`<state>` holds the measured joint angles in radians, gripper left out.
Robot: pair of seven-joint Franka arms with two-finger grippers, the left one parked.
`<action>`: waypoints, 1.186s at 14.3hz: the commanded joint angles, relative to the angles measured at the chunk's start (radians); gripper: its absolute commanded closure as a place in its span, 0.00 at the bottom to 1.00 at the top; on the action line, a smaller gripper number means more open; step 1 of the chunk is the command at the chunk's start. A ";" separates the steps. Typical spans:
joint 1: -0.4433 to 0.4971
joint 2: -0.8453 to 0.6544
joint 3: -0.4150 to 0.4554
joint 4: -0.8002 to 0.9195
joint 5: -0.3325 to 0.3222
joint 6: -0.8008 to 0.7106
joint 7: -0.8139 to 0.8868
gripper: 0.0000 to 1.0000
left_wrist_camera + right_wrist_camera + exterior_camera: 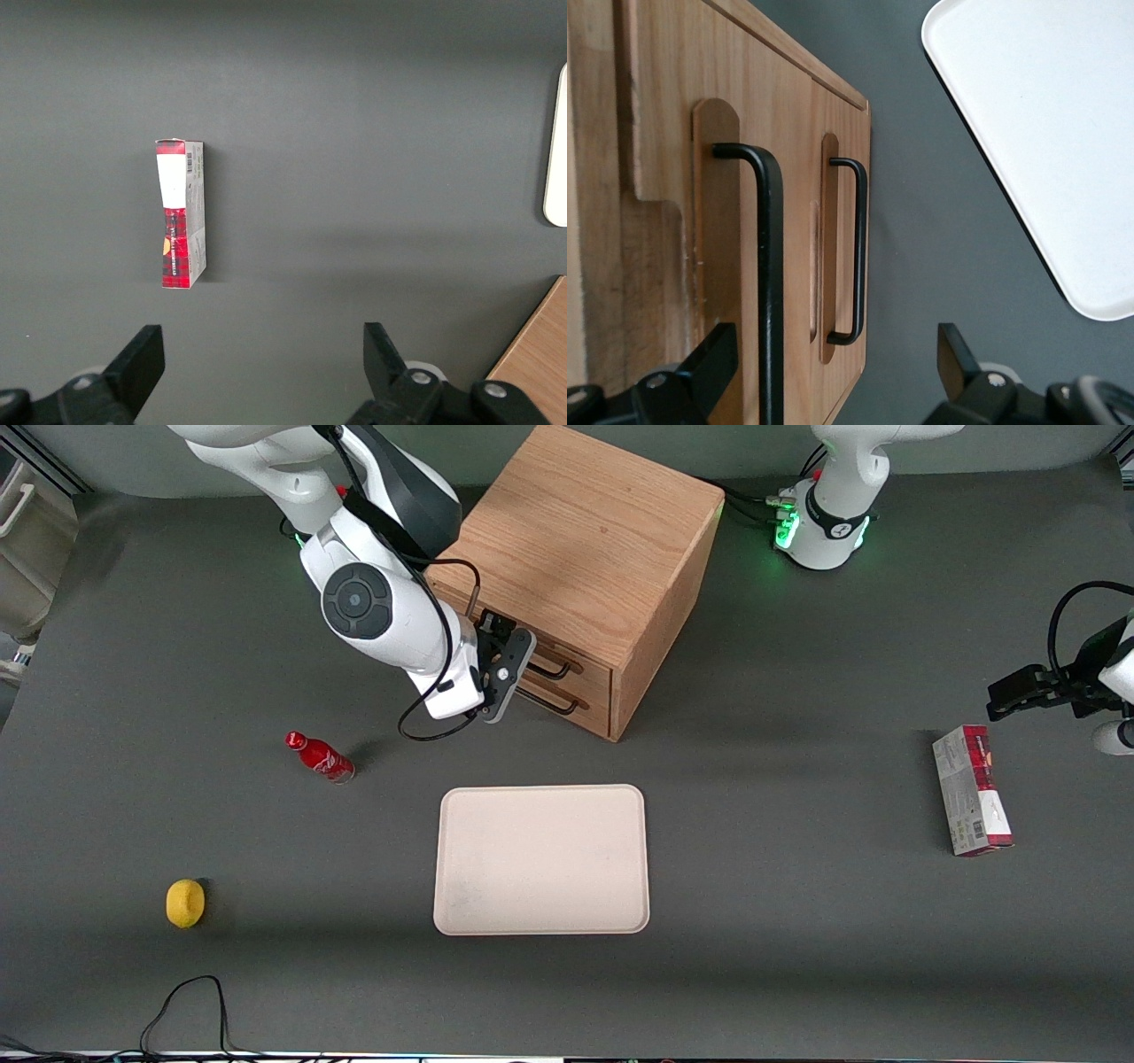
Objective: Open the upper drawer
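Note:
The oak cabinet [585, 540] stands at the back of the table, its two drawers facing the working arm's end. The upper drawer [592, 662] carries a long black bar handle [556, 664]; the matching lower drawer [592, 701] is below it. My right gripper [503, 677] is right in front of the drawer fronts, at handle height. In the right wrist view the gripper [833, 359] is open. The upper handle [770, 283] runs between its fingers, close to one finger [709, 359] and untouched. The lower handle [860, 248] also lies within the gap.
A cream tray [540, 859] lies nearer the front camera than the cabinet; it also shows in the right wrist view [1045, 133]. A red cola bottle [321, 756] and a lemon [185, 903] lie toward the working arm's end. A red-and-grey box [971, 790] lies toward the parked arm's end.

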<state>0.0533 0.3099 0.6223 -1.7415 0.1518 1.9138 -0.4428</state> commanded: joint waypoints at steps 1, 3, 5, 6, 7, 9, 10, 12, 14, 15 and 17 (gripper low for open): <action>0.005 -0.006 -0.001 -0.044 -0.014 0.060 -0.028 0.00; 0.019 -0.006 -0.003 -0.064 -0.014 0.094 -0.028 0.00; 0.019 0.003 -0.003 -0.064 -0.020 0.102 -0.028 0.00; 0.019 0.008 -0.003 -0.064 -0.029 0.108 -0.027 0.00; 0.019 0.011 -0.003 -0.062 -0.032 0.111 -0.028 0.00; 0.017 0.024 -0.006 -0.055 -0.055 0.119 -0.028 0.00; 0.014 0.034 -0.010 -0.046 -0.082 0.119 -0.028 0.00; 0.007 0.049 -0.013 -0.029 -0.101 0.116 -0.028 0.00; 0.010 0.054 -0.061 -0.007 -0.118 0.111 -0.028 0.00; 0.007 0.064 -0.065 0.010 -0.130 0.105 -0.028 0.00; 0.005 0.087 -0.096 0.052 -0.135 0.103 -0.024 0.00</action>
<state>0.0549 0.3528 0.5488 -1.7569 0.0358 2.0255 -0.4515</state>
